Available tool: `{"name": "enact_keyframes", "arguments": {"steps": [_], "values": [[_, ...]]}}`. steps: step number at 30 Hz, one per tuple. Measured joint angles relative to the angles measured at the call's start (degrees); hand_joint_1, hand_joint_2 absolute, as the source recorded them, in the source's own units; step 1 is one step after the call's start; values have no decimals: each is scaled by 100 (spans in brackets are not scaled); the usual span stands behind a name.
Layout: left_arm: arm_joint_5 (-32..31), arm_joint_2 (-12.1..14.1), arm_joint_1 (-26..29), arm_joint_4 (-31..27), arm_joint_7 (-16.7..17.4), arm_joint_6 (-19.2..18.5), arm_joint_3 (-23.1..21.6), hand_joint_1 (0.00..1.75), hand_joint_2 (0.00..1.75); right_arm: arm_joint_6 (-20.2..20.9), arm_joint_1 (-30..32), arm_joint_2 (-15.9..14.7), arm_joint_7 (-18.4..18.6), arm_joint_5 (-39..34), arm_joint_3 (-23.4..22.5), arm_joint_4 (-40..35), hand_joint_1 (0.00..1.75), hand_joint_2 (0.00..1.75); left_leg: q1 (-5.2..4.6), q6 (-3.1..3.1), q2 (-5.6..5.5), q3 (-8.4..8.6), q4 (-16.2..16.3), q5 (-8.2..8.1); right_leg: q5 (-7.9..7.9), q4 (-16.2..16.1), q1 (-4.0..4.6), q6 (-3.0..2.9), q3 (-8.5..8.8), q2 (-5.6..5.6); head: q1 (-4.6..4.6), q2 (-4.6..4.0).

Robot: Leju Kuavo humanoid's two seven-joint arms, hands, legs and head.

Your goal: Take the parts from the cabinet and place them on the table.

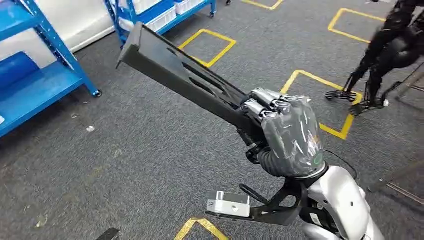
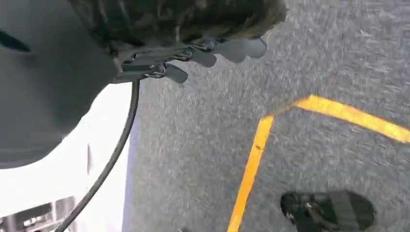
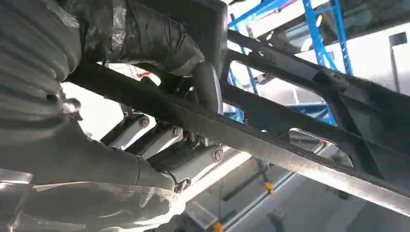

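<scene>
The robot's right hand [image 1: 285,135] grips one end of a long black slotted part [image 1: 180,75], which juts up and away toward the blue shelving [image 1: 45,85], above grey carpet. The part looks rigid, flat and thin, probably light but long enough to lever against the fingers, so a hold nearer its middle would steady it. The left hand [image 2: 193,53] hangs over the carpet; its fingers look extended rather than curled.

We see grey carpet [image 1: 150,150] marked with yellow tape squares [image 1: 207,46], and blue shelving [image 1: 45,75] at the far left. A dark robot-like figure [image 1: 390,50] stands at the far right, and a black sandal [image 2: 329,210] lies by a yellow line.
</scene>
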Motion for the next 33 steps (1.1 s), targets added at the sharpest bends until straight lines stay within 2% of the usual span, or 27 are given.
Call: {"name": "enact_keyframes", "arguments": {"steps": [2, 3, 4, 5, 6, 7, 8, 9, 10, 11, 12, 14, 15, 16, 17, 18, 20, 21, 22, 24, 25, 26, 29, 30, 31, 32, 33], "values": [[4, 0, 5, 0, -11, -13, 0, 0, 0, -7, -17, 0, 0, -4, 0, 4, 171, 175, -10, 41, 128, -91, -34, 114, -676, 490, -1, 27, -181, -355, 28, 0], [11, 0, 18, 0, -15, -22, 0, 0, 0, -7, -18, 0, 0, -4, 0, 4, 171, 175, -9, 27, 197, -171, -31, 180, -1026, 912, -29, 59, -282, -452, 42, 0], [33, 0, 34, 0, -33, -50, 0, 0, 0, -7, -15, 0, 0, -4, 0, 7, 171, 175, -6, 20, 266, -237, -30, 227, -1236, 1308, -64, 97, -359, -499, 33, 0], [79, 0, 43, 0, -65, -98, 0, 0, 0, -9, -17, 0, 0, -4, 0, 7, 171, 175, 4, -1, 350, -322, -21, 280, -1247, 1669, -110, 142, -426, -525, 35, 0], [120, 0, 44, 0, -92, -129, 0, 0, 0, -9, -17, 0, 0, -4, 0, 9, 171, 175, 26, -38, 429, -409, 4, 327, -1028, 1872, -156, 191, -425, -542, 33, 0], [133, 0, 40, 0, -122, -157, 0, 0, 0, -9, -17, 0, 0, -9, 0, 15, 171, 175, 53, -79, 513, -511, 46, 365, -725, 1845, -207, 250, -313, -564, 35, 0], [155, -2, 38, 0, -133, -175, 0, 0, 0, -11, -18, 0, 0, -9, 0, 20, 171, 175, 82, -114, 572, -599, 94, 386, -538, 1644, -253, 309, -125, -613, 35, 0], [177, -2, 36, 0, -142, -186, 0, 0, 0, -13, -19, 0, 0, -13, 0, 20, 171, 175, 108, -151, 631, -689, 179, 399, -493, 1246, -306, 379, 202, -738, 35, 0], [186, 11, 38, -2, -144, -190, 0, 0, 0, -13, -27, 0, 0, -13, 0, 20, 171, 175, 105, -210, 663, -756, 278, 390, -711, 748, -347, 436, 600, -985, 44, 0], [194, 4, 51, 0, -153, -192, 0, 0, 0, -15, -47, 0, 0, -15, 0, 24, 171, 175, 114, -269, 722, -832, 402, 358, -940, 339, -251, 424, 847, -1014, 46, 0], [201, 9, 54, 0, -157, -199, 0, 0, 0, -20, -69, 0, 2, -17, 0, 26, 171, 175, 112, -308, 764, -854, 455, 366, -1088, 196, -250, 276, 889, -964, 35, 0], [212, -7, 47, 0, -175, -201, -2, 0, 0, -31, -74, 0, 2, -22, 0, 26, 171, 175, 176, -396, 898, -875, 458, 438, -1066, 214, -187, 148, 795, -812, 22, 0], [234, -18, 45, 0, -181, -203, -2, 0, 0, -31, -73, 0, 0, -24, 0, 28, 171, 175, 210, -438, 881, -892, 465, 420, -1029, 197, -192, 75, 785, -756, 24, 0], [249, -24, 49, 0, -184, -203, -2, 0, 0, -35, -82, 0, 0, -24, 0, 26, 171, 175, 230, -469, 584, -945, 594, 250, -990, 194, -196, 17, 758, -714, 6, 0], [258, -37, 58, 2, -186, -214, -2, 0, 0, -37, -83, 2, 2, -24, 0, 31, 171, 175, 232, -462, 374, -1046, 895, -6, -962, 195, -192, -27, 730, -675, -7, 0], [273, -46, 73, 2, -188, -214, -2, 0, 0, -37, -83, 9, 0, -24, 0, 33, 171, 175, 219, -456, 278, -1187, 1267, -238, -938, 195, -176, -61, 702, -623, -20, 0], [304, -44, 128, 2, -195, -214, -2, 0, 0, -39, -77, 17, 2, -24, 0, 55, 171, 175, 205, -425, 200, -1459, 2011, -555, -886, 198, -104, -115, 638, -475, -20, 0], [304, -44, 147, 7, -203, -221, -2, 0, 0, -42, -73, 20, 2, -24, 2, 67, 171, 175, 188, -393, 194, -1467, 2089, -519, -865, 201, -75, -128, 612, -392, -18, 0], [306, -44, 164, 11, -205, -221, -2, 0, 0, -46, -68, 22, 0, -22, 2, 79, 171, 175, 156, -337, 186, -1363, 1931, -365, -844, 204, -50, -136, 590, -308, -20, 0], [310, -37, 171, 15, -227, -221, -2, 0, 0, -68, -65, 37, 2, 33, 2, 105, 171, 175, 71, -208, 76, -884, 1088, 98, -818, 207, -30, -134, 581, -170, -18, 0], [315, -22, 168, 15, -247, -221, -2, 0, 0, -77, -66, 46, 2, 110, 2, 114, 171, 175, 20, -125, -149, -659, 620, 186, -811, 205, -48, -130, 575, -125, -18, 0], [321, -4, 170, 17, -256, -227, -2, 0, 0, -79, -92, 55, 15, 210, 2, 122, 171, 175, 43, -80, -305, -525, 492, 132, -778, 201, -39, -90, 542, -71, -2, 0], [341, 7, 156, 17, -286, -229, -4, 0, 0, -76, -112, 66, 76, 446, 2, 157, 171, 175, -17, -67, -210, -489, 354, 171, -697, 139, -139, 9, 510, 106, -55, 0], [345, 9, 158, 17, -286, -229, -4, 0, 0, -76, -112, 66, 81, 459, 2, 160, 171, 175, -16, -25, -107, -424, 160, 240, -671, 88, -109, 60, 525, 191, -53, 0], [352, 0, 152, 17, -289, -229, -4, 0, 0, -76, -106, 66, 81, 463, 2, 166, 171, 175, 31, -45, 10, -350, 37, 315, -761, 184, -79, 35, 468, -89, -48, 0], [356, 0, 156, 17, -291, -234, -4, 0, 0, -76, -158, 66, 81, 466, 2, 173, 171, 175, 33, -4, 38, -332, -37, 342, -953, 421, -51, 54, 346, -314, -24, 0], [356, 0, 161, 17, -293, -238, -9, 0, 0, -76, -181, 66, 81, 468, 2, 181, 171, 175, 37, -2, 118, -337, -35, 345, -1149, 791, -56, 77, 180, -425, -11, 2]]}}
